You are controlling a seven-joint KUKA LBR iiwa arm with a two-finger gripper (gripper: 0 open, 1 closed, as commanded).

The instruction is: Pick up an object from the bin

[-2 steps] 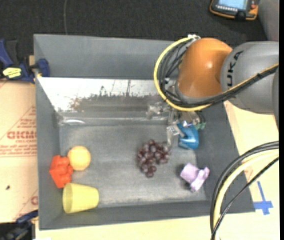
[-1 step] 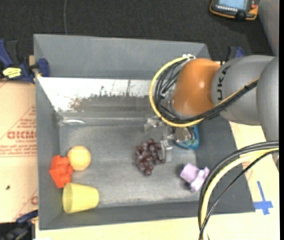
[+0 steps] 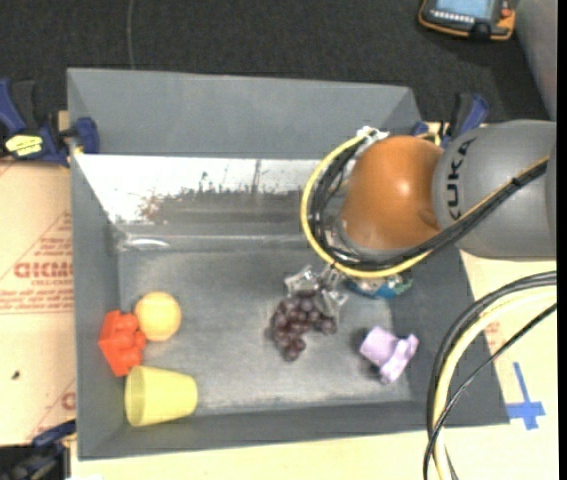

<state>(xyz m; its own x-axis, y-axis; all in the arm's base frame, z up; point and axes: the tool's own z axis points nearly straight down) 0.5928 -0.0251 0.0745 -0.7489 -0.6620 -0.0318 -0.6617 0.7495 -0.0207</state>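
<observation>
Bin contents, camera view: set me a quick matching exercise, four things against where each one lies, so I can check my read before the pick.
Things:
1. yellow cup
2. dark grape bunch
3. lilac toy
4. yellow ball

Places:
a. middle of the floor, right by the gripper
b. left side, next to the orange lump
c. lower left corner of the view, lying on its side
d. lower right of the floor, to the right of the grapes

Pairs: 1-c, 2-a, 3-d, 4-b
</observation>
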